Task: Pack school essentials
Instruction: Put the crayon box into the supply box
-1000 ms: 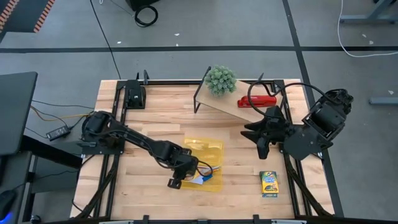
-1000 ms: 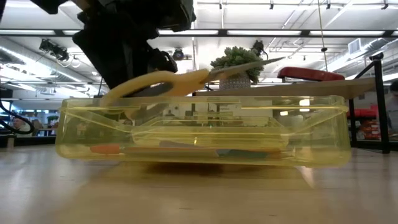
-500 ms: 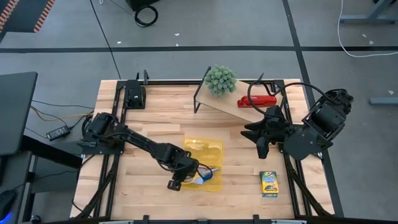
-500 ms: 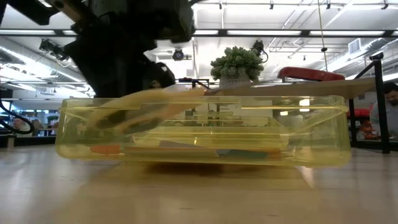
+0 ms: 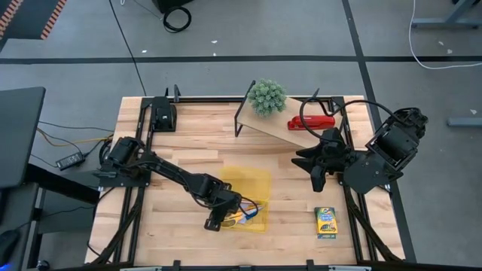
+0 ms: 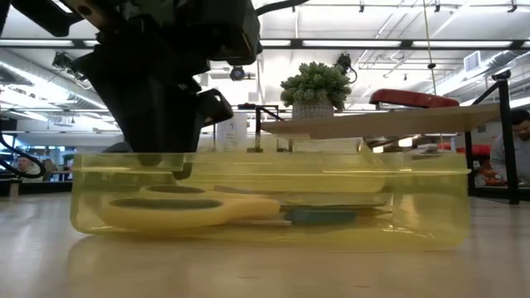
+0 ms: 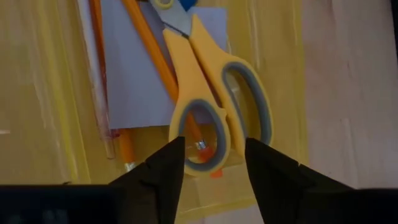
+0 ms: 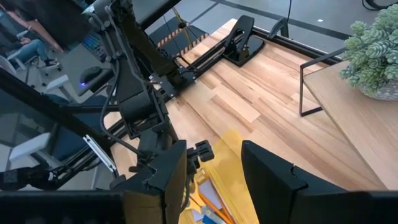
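The left gripper [image 7: 208,163] hangs released just above the yellow-handled scissors [image 7: 211,106], which lie in the yellow tray [image 5: 257,181] on the pale blue notepad [image 7: 134,74] beside orange pencils [image 7: 149,53]. The right gripper [image 5: 315,172], also spread apart, waits near the shelf, with the crayon box [image 5: 325,222] on the table.

Both arms are dark, near-black, built from six jointed segments with blocky housings. The left arm [image 5: 162,172] is slender, with rounded joints. The right arm [image 5: 380,154] carries a bulky angular body and a black cable looping over its upper links. Each gripper has two flat, tapered, matte black fingers [image 7: 165,171], seen likewise in the right wrist view [image 8: 270,171].
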`<state>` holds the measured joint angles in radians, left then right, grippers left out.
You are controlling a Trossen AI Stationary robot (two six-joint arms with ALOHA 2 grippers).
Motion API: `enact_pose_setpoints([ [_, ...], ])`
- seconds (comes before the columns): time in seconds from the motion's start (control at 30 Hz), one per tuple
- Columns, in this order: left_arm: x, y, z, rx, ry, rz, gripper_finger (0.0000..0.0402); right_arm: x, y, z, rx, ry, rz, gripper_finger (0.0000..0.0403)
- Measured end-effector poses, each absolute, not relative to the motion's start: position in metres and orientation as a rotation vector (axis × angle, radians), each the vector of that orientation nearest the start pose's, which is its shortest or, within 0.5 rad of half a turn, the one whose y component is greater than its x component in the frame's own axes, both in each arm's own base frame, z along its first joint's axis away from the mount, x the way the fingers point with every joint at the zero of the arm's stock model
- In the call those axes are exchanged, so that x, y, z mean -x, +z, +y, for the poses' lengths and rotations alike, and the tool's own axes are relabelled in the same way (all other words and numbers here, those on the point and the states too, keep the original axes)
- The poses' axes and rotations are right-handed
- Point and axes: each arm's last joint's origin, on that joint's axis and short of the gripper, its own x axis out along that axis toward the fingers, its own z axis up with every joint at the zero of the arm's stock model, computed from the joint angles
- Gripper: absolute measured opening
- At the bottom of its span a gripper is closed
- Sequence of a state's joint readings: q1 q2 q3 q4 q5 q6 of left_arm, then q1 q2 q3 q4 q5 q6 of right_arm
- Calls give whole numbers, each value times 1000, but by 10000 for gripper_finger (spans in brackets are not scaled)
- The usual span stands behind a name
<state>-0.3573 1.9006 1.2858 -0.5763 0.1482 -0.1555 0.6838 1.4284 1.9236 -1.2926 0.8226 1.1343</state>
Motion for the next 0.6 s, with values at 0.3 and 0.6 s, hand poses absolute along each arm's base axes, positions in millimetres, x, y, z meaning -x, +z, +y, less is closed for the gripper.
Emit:
enact_pose_setpoints([
  [0.3,-348,201,-121,121,-272,1159,191,-195,456,138,-666,-450,559,161],
  [0.6,-339,259,-102,163,-146,912,176,-217,409,177,-788,-591,879,183],
])
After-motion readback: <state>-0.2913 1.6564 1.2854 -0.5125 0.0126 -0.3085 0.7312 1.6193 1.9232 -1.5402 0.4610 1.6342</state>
